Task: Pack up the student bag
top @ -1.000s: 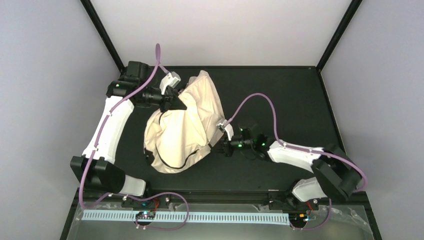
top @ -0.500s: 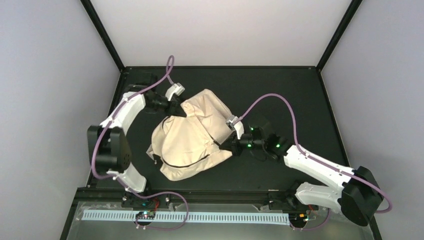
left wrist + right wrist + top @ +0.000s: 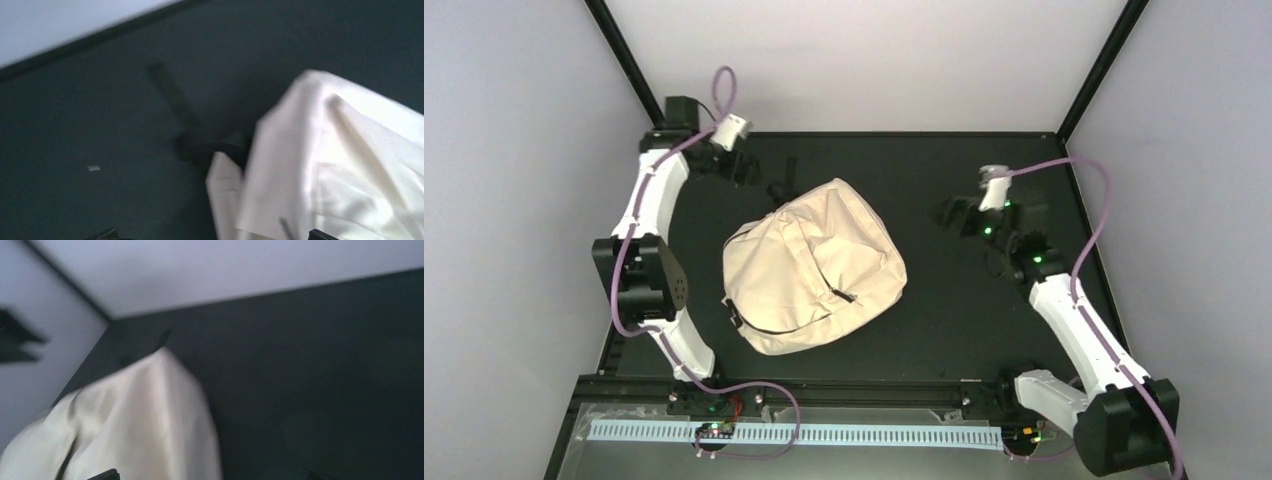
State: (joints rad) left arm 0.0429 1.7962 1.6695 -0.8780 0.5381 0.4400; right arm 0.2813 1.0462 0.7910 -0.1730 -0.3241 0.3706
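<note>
One student bag (image 3: 814, 265), two arms (image 3: 652, 195) (image 3: 1074, 320)

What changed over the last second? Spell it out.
Both end effectors let go of the student bag and drew back: the left end effector toward the far-left corner, the right end effector toward the right. The bag settled flat. It stayed in the middle of the table.

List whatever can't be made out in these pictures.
1. Bag contents: every view, its own fabric covers them.
2. Bag zipper and seams: both wrist views, motion blur.
3. Left gripper and right gripper fingers: top view, black against the black table; wrist views, cut off by the bottom edge.
</note>
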